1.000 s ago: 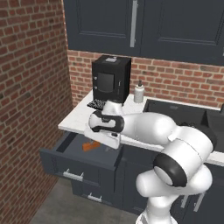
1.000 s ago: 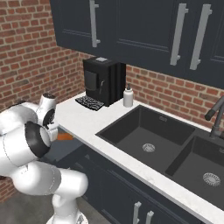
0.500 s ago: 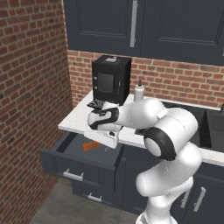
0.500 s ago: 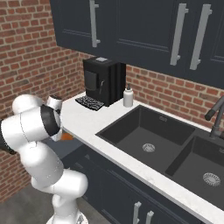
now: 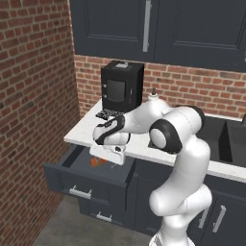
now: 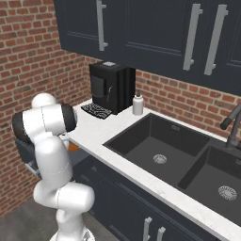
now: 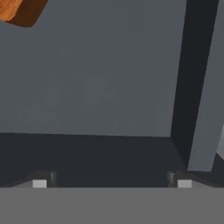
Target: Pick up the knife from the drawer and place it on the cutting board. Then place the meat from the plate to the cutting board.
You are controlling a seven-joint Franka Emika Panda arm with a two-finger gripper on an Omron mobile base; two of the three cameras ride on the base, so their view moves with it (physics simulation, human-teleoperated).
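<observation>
In the hand view the gripper (image 7: 111, 183) hangs over the grey floor of the drawer (image 7: 100, 74) with its two fingertips (image 7: 40, 183) spread wide apart and nothing between them. An orange corner of the knife (image 7: 19, 9) shows at the upper left edge of that view, well away from the fingertips and cut off by the frame; the blade is out of sight, so which way it points cannot be told from here. The drawer's side wall runs as a dark band down the right of that view.

The left base view gives what the hand view lacks: the drawer (image 5: 89, 174) stands pulled out beneath the white counter (image 5: 144, 144), its flat slate front facing the camera with a slim silver bar handle low on it. The white hand of the arm reaches down over the drawer's opening, and the gripper (image 5: 113, 161) sits just above the inside. The knife's orange handle (image 5: 97, 162) lies inside the drawer, just beside the hand on the side nearer the brick wall; its long axis seems to run diagonally across the drawer, though the blade is too small to make out.

In the right base view the arm's white body blocks most of the drawer; a speck of orange from the knife (image 6: 73, 147) peeks past the arm beside the counter edge.

Farther back on the counter, beyond the drawer, stands a black coffee machine (image 5: 121, 89) against the brick wall.
</observation>
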